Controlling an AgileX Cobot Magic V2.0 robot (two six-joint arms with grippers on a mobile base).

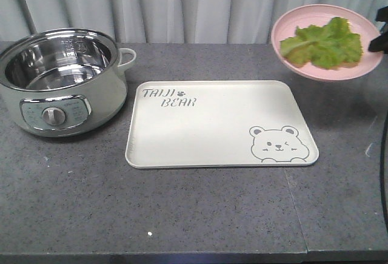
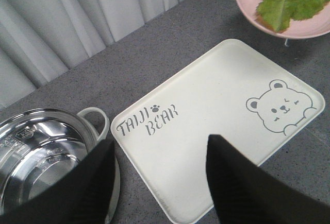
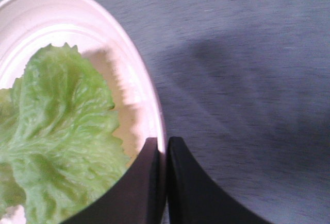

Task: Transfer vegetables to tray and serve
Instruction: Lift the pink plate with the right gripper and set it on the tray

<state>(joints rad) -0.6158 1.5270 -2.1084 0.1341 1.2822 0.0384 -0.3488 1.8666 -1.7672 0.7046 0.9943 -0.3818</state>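
Front-facing view, tray (image 1: 212, 124) lengthwise left-right, vegetables (image 1: 327, 42) on plate (image 1: 297, 20), right fingers (image 3: 142, 188) pinching rim, left fingers (image 2: 242, 183) spread

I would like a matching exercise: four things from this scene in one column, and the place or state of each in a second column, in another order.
Things:
1. lettuce
2. bear tray
3. pink plate
4. steel pot

States:
A. flat on the table, nothing on it
B. tilted, rim clamped in the right pincer
C. left of the tray, empty inside
D. lying on the plate

Pairs: 1-D, 2-A, 3-B, 4-C
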